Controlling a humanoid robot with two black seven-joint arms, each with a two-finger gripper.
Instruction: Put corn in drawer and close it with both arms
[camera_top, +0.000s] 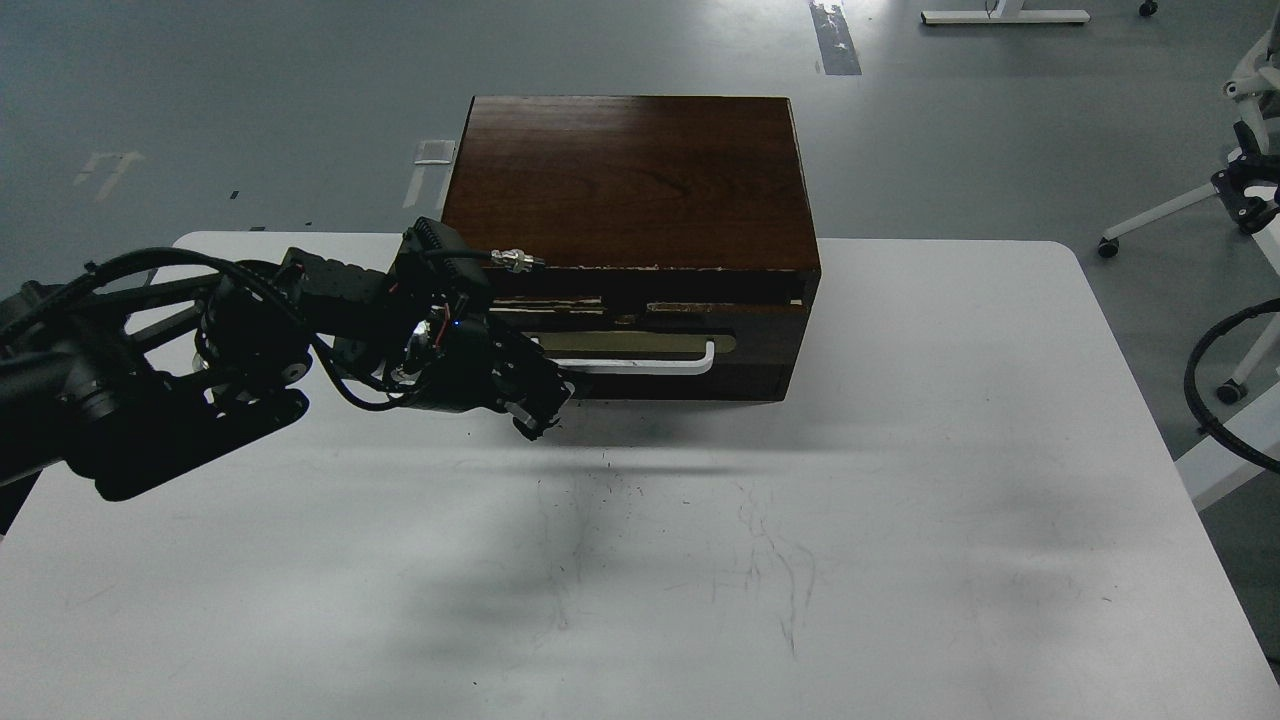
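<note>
Nearest the camera lies the white desk (900, 560), its bare surface marked with faint dark scratches and scuffs toward the middle. All positions below are given relative to the dark brown wooden box (630, 180), which stands at the far middle of the desk.

Left of the box, the left arm (150, 380) enters from the left edge of the view. It is black, jointed and hung with looped black cables. A silver cable connector (518, 262) projects from its wrist, just in front of the box's upper left front corner.

At the box's lower left front, the left claw (545, 400) sits against the left end of the white bar handle (650, 365). The claw appears dark and compact; its fingers are closed, but whether they are clamped on the handle cannot be told. A shadow falls on the desk below it.

Across the front of the box, the drawer (760, 330) appears pushed in, or very nearly so, with its front close to flush with the box face. Its upper front edge is chipped, showing pale patches. The handle is mounted on a brass plate (640, 343).

The corn is not visible anywhere on the desk or on the box top; with the drawer in, its location cannot be confirmed.

Right of the box, the desk carries nothing. Beyond the right desk edge, a white wheeled chair base (1180, 210) stands on the grey floor (200, 100).

The right arm and its claw are out of view.
</note>
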